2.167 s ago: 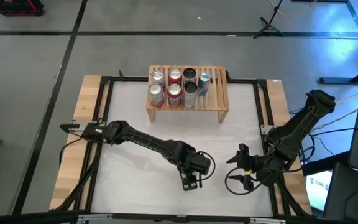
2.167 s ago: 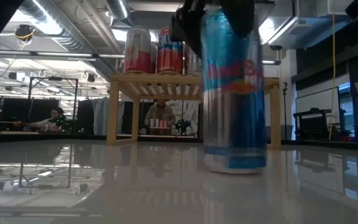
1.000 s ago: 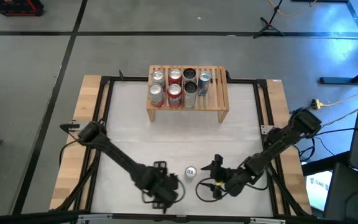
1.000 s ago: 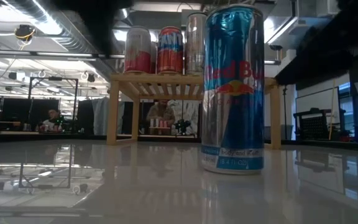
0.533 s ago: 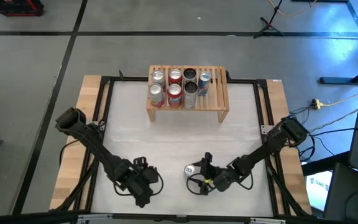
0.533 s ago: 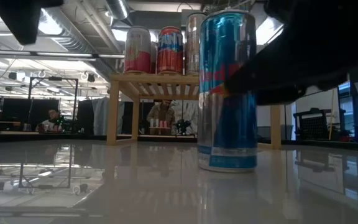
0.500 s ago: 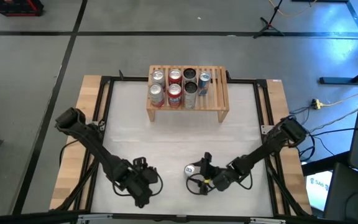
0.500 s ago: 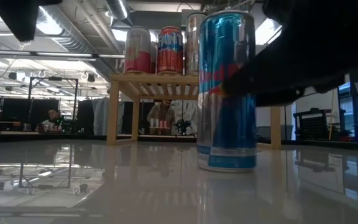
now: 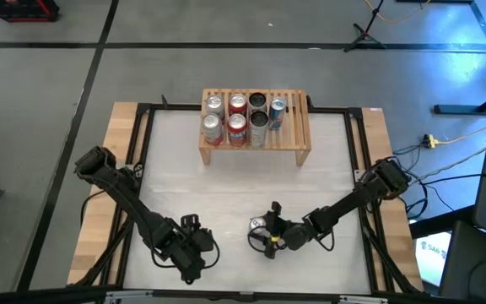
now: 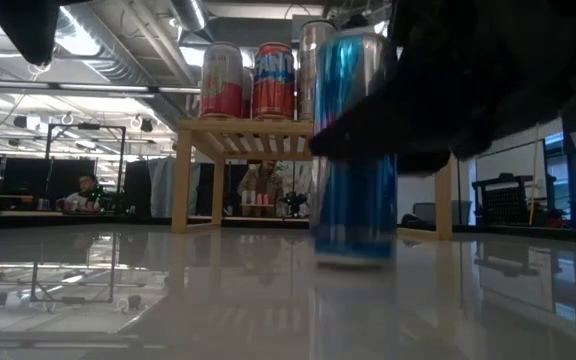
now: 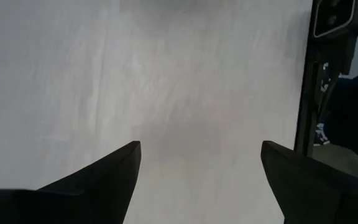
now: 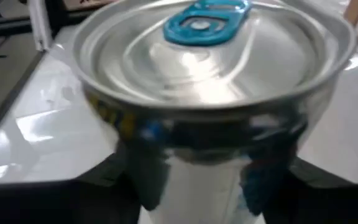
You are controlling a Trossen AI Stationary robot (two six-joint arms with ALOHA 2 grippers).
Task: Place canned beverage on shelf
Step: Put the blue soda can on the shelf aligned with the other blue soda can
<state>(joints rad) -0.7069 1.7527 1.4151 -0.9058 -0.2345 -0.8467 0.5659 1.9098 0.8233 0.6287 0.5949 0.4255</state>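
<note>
The right gripper (image 9: 266,239) had just reached the blue can (image 9: 258,225) standing near the tabletop's (image 9: 226,186) front, fingers closing around it, so lifting toward the shelf (image 9: 292,127) seemed next. The left gripper (image 9: 191,262) had withdrawn nearby, fingers spread and empty.

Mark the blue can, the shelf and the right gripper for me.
blue can (image 10: 355,215): low view, its side wall.
shelf (image 9: 300,127): high view, bare slats at its right end.
right gripper (image 9: 266,239): high view, between its fingertips at the can.
</note>
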